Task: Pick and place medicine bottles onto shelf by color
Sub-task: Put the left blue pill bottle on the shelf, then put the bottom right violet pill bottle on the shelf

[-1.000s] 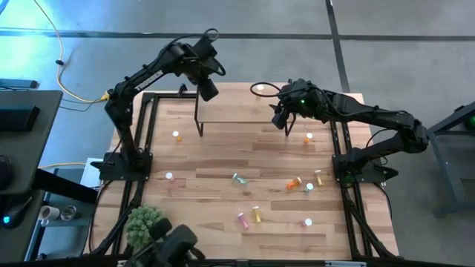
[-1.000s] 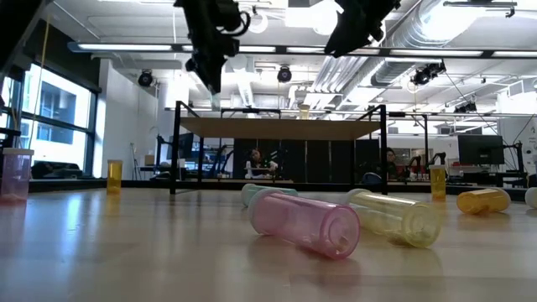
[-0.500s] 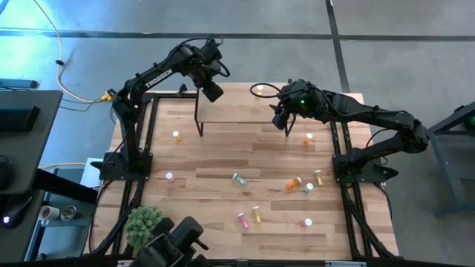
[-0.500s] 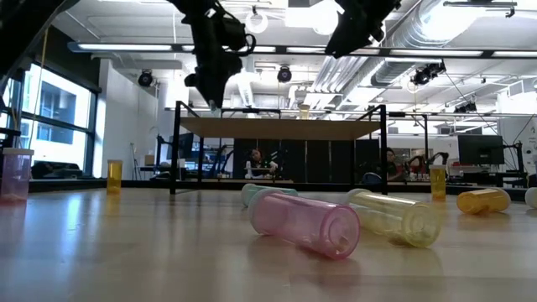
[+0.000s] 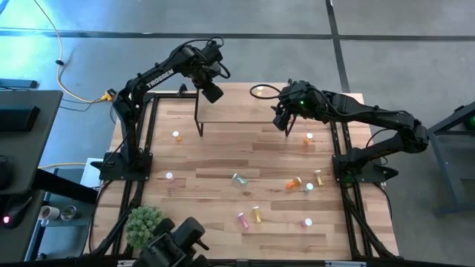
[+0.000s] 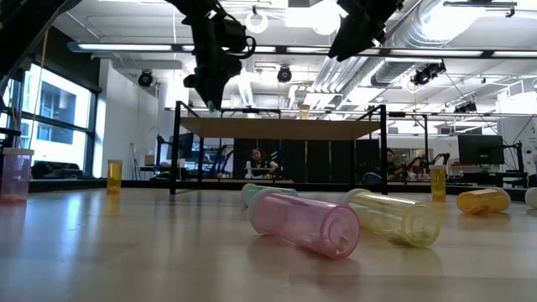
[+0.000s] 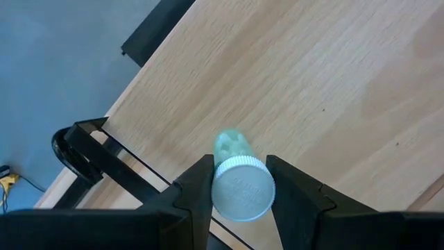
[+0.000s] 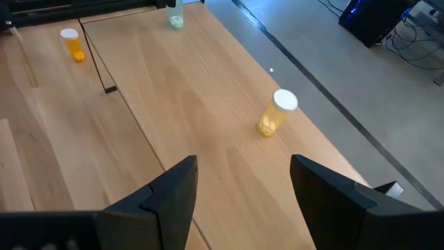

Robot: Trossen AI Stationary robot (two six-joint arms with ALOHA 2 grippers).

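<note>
My left gripper (image 5: 212, 92) hangs over the far left corner of the shelf (image 5: 237, 111), shut on a green medicine bottle (image 7: 229, 147) with a white cap. Whether the bottle's bottom touches the shelf top, I cannot tell. The right wrist view shows that green bottle (image 8: 175, 14) upright at the shelf's far end. A yellow bottle (image 8: 275, 111) stands on the shelf near its far edge. My right gripper (image 5: 280, 119) hovers open above the shelf's right end, with nothing between its fingers (image 8: 173, 194). In the low view the shelf (image 6: 281, 127) stands behind the lying bottles. My left gripper pinches the green bottle by its white cap (image 7: 239, 191), one finger on each side of it. The fingers come from above, pointing steeply down. The bottle hangs upright below them, its green body toward the shelf top.
Several bottles are scattered on the table: an orange one (image 5: 177, 136) left of the shelf, one (image 5: 309, 137) at the right, a green one lying (image 5: 239, 179) mid-table, pink (image 6: 304, 221) and yellow (image 6: 394, 216) ones lying near the front. A plant (image 5: 143, 222) stands front left.
My left gripper has come down toward the shelf's far left corner with the green bottle, rolling slightly, then held still. My right gripper has stayed in place and open.
</note>
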